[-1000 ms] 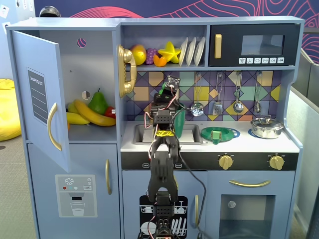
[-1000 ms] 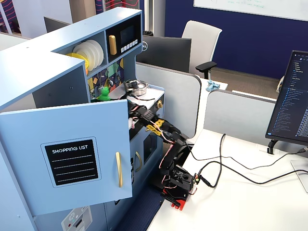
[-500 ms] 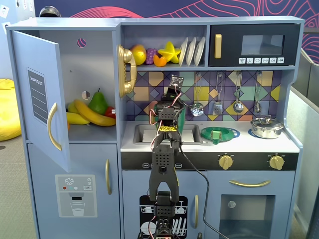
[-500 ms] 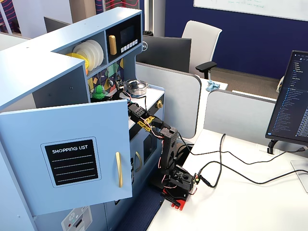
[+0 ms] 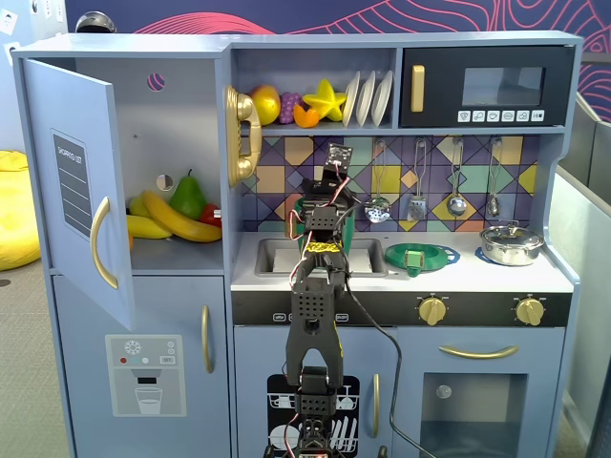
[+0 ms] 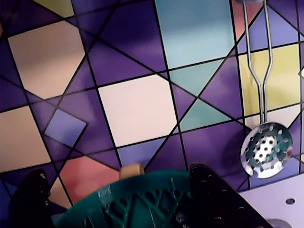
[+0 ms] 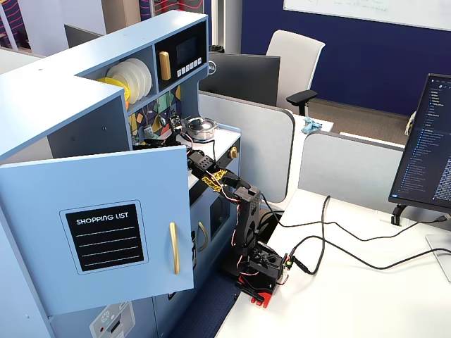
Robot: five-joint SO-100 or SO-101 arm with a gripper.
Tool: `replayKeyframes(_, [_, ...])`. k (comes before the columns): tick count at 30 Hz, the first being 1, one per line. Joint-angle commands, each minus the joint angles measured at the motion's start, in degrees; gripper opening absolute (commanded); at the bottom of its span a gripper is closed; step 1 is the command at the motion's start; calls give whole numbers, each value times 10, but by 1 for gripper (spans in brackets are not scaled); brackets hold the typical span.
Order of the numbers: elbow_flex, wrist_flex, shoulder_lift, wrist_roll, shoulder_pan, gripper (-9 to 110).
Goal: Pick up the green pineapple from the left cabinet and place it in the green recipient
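The green recipient [image 5: 350,229] stands in the sink area, mostly hidden behind my arm. Its dark-green ribbed rim [image 6: 156,199] fills the bottom of the wrist view. My gripper [image 5: 325,197] hangs over it near the tiled back wall. In the wrist view the gripper [image 6: 121,202] has its two black fingers [image 6: 28,199] wide apart on either side of the rim, with nothing held. The left cabinet [image 5: 181,134] stands with its door [image 5: 72,191] swung open; the door also shows in a fixed view [image 7: 106,232]. The green pineapple is not in view.
A banana [image 5: 177,218] and a dark green pear [image 5: 188,196] lie in the cabinet. A shallow green strainer dish [image 5: 420,256] and a steel pot [image 5: 511,243] sit on the counter to the right. Utensils hang on the wall, with a slotted spoon [image 6: 266,149] close by.
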Motion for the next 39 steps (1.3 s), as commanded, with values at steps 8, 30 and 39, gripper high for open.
replayKeyframes(8, [330, 34, 379, -36, -11, 30])
replayKeyframes(30, [975, 313, 869, -19, -39, 24])
replayKeyframes(39, [976, 526, 869, -11, -47, 9])
